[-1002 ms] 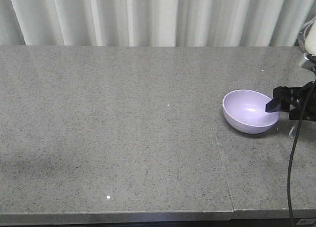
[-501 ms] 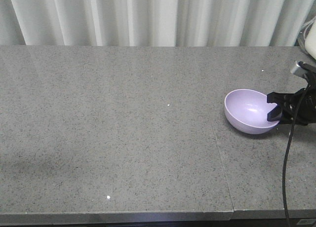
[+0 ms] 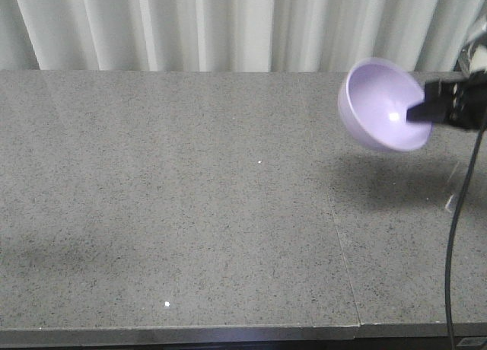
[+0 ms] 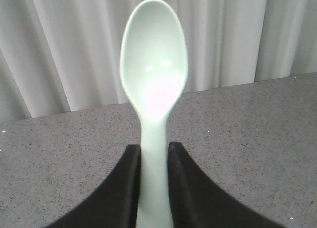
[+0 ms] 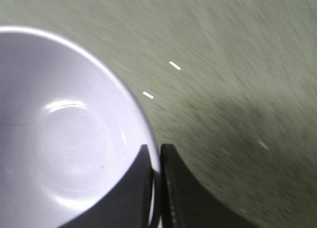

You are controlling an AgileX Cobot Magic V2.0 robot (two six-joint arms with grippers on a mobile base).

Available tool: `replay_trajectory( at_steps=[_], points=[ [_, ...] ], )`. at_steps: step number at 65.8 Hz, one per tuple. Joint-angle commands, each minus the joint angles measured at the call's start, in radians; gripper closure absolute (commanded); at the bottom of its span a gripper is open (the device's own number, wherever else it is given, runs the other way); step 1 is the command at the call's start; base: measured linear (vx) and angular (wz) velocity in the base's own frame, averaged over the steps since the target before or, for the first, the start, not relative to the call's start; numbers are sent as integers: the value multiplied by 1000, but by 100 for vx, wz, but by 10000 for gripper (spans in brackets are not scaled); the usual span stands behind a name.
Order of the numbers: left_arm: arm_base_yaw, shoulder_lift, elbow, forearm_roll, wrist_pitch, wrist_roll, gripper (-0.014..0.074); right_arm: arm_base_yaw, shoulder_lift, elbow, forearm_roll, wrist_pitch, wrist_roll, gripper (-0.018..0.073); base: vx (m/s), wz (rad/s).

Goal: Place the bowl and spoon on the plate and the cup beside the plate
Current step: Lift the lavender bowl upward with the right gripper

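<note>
While right gripper [image 5: 154, 156] pinches bowl [image 3: 380, 106] aloft, left gripper [image 4: 154, 151] clamps spoon [image 4: 154, 69]; plate & cup unseen; nothing placed yet.

The grey speckled stone bench [image 3: 190, 213] spans the frame; a seam [image 3: 344, 259] runs down its right part, and a soft shadow [image 3: 380, 179] falls at the upper right.

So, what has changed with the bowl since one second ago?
The right gripper lifted the lavender bowl up off the grey table and tilted it, opening now turned sideways. Its grip on the rim stayed; the table is unchanged.
</note>
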State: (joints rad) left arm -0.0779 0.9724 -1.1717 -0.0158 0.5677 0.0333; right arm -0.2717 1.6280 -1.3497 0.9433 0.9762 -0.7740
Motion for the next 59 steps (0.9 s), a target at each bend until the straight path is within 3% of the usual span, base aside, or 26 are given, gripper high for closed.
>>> replay_trajectory(
  at_steps=[1, 12, 24, 59],
  points=[
    [-4, -13, -27, -5, -81, -1, 604, -2, -150, -32, 151, 75, -71, 565, 0, 0],
    [-4, -13, -27, -5, -81, -1, 604, -2, -318, -31, 221, 149, -102, 565, 0, 0],
    [-4, -13, -27, -5, -81, -1, 604, -2, -445, -31, 215, 78, -103, 565, 0, 0],
    [-4, -13, -27, -5, -80, -1, 604, -2, -480, -31, 218, 72, -103, 565, 0, 0]
  ],
)
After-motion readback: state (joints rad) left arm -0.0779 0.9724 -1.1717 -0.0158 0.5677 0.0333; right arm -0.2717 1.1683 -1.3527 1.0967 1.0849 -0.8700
